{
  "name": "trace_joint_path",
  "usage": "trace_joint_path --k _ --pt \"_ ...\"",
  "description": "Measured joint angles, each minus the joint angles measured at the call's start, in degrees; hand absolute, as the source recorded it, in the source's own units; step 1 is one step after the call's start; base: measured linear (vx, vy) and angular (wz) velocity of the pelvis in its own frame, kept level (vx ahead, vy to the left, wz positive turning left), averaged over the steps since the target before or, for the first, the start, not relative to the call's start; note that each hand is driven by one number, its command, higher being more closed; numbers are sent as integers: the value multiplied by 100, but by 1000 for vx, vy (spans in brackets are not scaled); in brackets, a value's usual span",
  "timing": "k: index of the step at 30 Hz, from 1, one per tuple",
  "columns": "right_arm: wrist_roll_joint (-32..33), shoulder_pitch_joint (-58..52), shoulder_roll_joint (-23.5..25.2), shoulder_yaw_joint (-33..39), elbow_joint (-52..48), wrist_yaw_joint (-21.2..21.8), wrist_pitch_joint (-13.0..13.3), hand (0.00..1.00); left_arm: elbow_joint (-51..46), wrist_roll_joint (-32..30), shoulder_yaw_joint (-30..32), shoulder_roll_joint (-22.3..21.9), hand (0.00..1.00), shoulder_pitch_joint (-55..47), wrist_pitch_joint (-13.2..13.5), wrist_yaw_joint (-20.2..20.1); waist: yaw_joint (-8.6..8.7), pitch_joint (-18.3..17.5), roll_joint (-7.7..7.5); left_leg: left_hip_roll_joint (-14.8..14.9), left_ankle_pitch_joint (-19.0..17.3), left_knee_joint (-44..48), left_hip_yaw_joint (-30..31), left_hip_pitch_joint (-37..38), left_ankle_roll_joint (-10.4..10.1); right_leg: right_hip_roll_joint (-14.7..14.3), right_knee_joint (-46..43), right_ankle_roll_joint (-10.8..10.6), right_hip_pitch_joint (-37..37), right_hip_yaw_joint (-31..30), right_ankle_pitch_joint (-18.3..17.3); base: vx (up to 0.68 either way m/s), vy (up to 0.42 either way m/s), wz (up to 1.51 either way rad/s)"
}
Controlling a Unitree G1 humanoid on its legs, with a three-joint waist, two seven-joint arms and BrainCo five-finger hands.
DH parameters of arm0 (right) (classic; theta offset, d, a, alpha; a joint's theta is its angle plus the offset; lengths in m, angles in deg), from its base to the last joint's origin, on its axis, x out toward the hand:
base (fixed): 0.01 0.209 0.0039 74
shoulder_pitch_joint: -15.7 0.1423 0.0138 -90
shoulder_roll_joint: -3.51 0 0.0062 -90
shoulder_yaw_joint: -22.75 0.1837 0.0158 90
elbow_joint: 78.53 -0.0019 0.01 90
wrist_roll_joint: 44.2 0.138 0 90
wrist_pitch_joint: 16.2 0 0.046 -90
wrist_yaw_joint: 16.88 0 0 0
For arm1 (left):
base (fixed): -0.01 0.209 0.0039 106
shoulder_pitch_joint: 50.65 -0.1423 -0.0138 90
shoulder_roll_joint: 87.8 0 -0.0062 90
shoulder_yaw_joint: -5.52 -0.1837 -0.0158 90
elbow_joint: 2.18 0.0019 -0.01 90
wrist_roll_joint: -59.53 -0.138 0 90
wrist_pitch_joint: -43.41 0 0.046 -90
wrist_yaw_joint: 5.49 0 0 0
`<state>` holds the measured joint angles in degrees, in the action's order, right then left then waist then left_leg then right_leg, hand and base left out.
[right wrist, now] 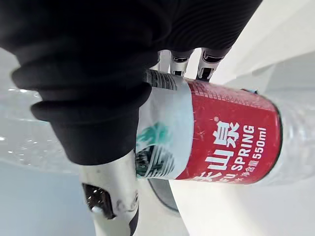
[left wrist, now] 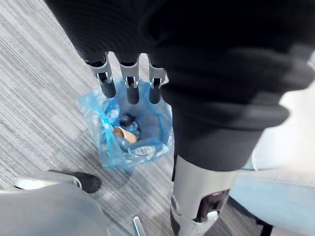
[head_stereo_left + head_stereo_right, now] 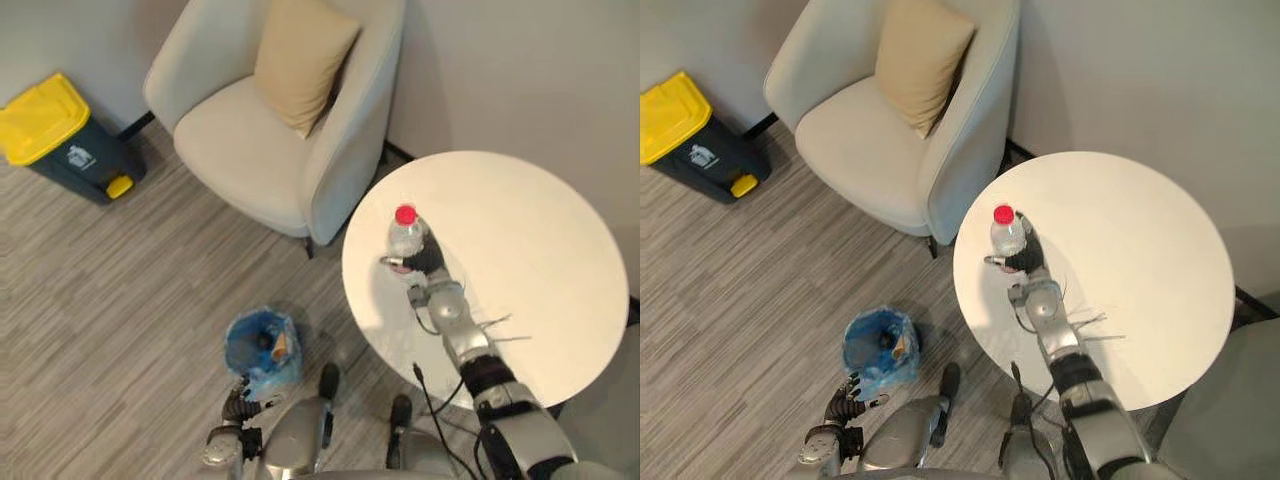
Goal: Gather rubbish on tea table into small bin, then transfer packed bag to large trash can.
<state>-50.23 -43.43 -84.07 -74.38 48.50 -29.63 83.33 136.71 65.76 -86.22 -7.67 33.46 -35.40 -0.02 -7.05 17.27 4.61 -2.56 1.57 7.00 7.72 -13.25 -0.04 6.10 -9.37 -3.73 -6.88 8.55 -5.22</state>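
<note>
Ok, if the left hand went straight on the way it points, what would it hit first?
Most likely the small bin, lined in blue: the left hand points at its open mouth, and nothing shows between them. How far off the bin is, I can't judge.

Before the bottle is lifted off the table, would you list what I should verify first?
1. Right hand curled round the bottle: ok.
2. Red cap on the bottle: ok.
3. Bottle upright on the table: ok.
4. Small bin, blue bag open at the top: ok.
5. Left hand beside the bin, not over its mouth: ok.
6. Bottle emptied of liquid: cannot tell.
</note>
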Motion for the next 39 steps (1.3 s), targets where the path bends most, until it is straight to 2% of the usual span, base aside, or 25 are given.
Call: trace_joint_path --k 4,7,10,12,15,18,23,25,27,29,30,33,34,35,36,37,39 --pt "330 955 -312 70 341 -265 -14 100 5 97 -75 55 0 -2 6 13 -33 262 31 -34 112 -35 169 -132 -10 19 -156 46 -156 103 -41 -52 -5 23" --pt "589 1098 -444 102 339 -419 -8 100 1 210 -121 78 0 -4 28 87 -138 328 36 -44 146 -80 253 -152 -30 21 -200 80 -183 150 -83 -27 -14 16" --pt "824 1081 -444 216 321 -483 -16 100 -20 217 -159 82 0 -8 43 89 -165 333 37 -43 186 -90 334 -223 -44 14 -272 119 -253 199 -118 -9 -33 17" --pt "825 996 -441 224 98 -485 -69 100 -26 218 -159 81 0 -19 43 89 -168 333 37 -37 186 -89 338 -215 -44 7 -271 119 -245 196 -119 -2 -16 4" --pt "799 322 -423 307 -1135 -484 -49 100 -48 213 -156 80 0 -31 37 88 -140 331 33 -32 185 -96 318 -182 -43 4 -258 120 -224 161 -118 -4 -12 -4" --pt "737 -414 -237 433 -1994 -448 77 100 -51 203 -151 81 0 -42 23 75 -48 322 13 -25 184 -176 263 -8 -41 2 -213 119 -92 72 -115 -21 -11 -14" --pt "434 -1544 231 408 -2899 -199 220 100 10 50 -34 156 0 -91 -20 16 69 179 -212 80 184 -342 -40 214 -38 -53 -27 43 -14 -258 -18 -30 -10 -34" --pt "342 -1988 435 363 -3044 -89 245 100 132 -29 -33 204 0 -90 -89 -36 174 108 -318 132 184 -419 -181 349 -39 -107 62 38 70 -386 58 -14 -14 -39" --pt "323 -2318 604 177 -3402 22 249 100 145 -87 -15 226 0 -105 -108 -40 180 32 -417 170 178 -466 -362 436 -37 -116 116 46 72 -592 122 -22 6 -49" --pt "324 -2495 716 15 -3747 107 316 100 144 -129 -20 264 0 -53 -133 -38 354 23 -435 169 147 -379 -373 442 -14 -102 -54 39 42 -586 111 -51 -4 -4" --pt "324 -2596 796 -16 -3912 170 344 100 122 -128 -36 265 0 0 -137 -33 383 16 -432 175 93 -230 -376 423 20 -99 -216 -5 26 -600 71 -77 -14 23" --pt "320 -2985 1001 -175 -4321 177 400 100 91 -127 -40 216 0 67 -91 -13 491 -98 -533 89 68 59 -101 281 56 -96 -1824 -223 -207 -917 -736 -85 -73 66" --pt "315 -3179 1110 -314 -4398 180 486 100 20 -122 -33 206 0 50 -85 -4 458 -286 -684 -3 71 247 61 70 50 -123 -2219 -339 -171 -1124 -1031 -52 -144 79" --pt "307 -3196 1117 -417 -4425 186 508 100 -33 -125 -35 204 0 49 -80 2 421 -321 -739 -50 74 334 116 -29 45 -143 -2116 -317 -115 -1224 -1157 -65 -179 64" --pt "300 -3163 1099 -540 -4434 192 535 100 -103 -126 -33 186 0 51 -82 17 349 -343 -760 -95 113 420 181 -162 -14 -207 -1879 -151 -42 -1372 -1284 -208 -207 42" --pt "297 -3072 1068 -632 -4412 183 535 100 -202 -118 -41 21 0 47 -71 91 287 -340 -616 -24 253 389 313 -321 -200 -309 -1385 72 64 -1394 -1345 -247 -188 43" --pt "297 -3081 974 -630 -4332 164 533 100 -274 -66 -55 -154 0 -58 -57 106 294 -377 -423 102 452 234 534 -354 -292 -457 -1293 143 67 -1199 -1212 -246 -130 44"
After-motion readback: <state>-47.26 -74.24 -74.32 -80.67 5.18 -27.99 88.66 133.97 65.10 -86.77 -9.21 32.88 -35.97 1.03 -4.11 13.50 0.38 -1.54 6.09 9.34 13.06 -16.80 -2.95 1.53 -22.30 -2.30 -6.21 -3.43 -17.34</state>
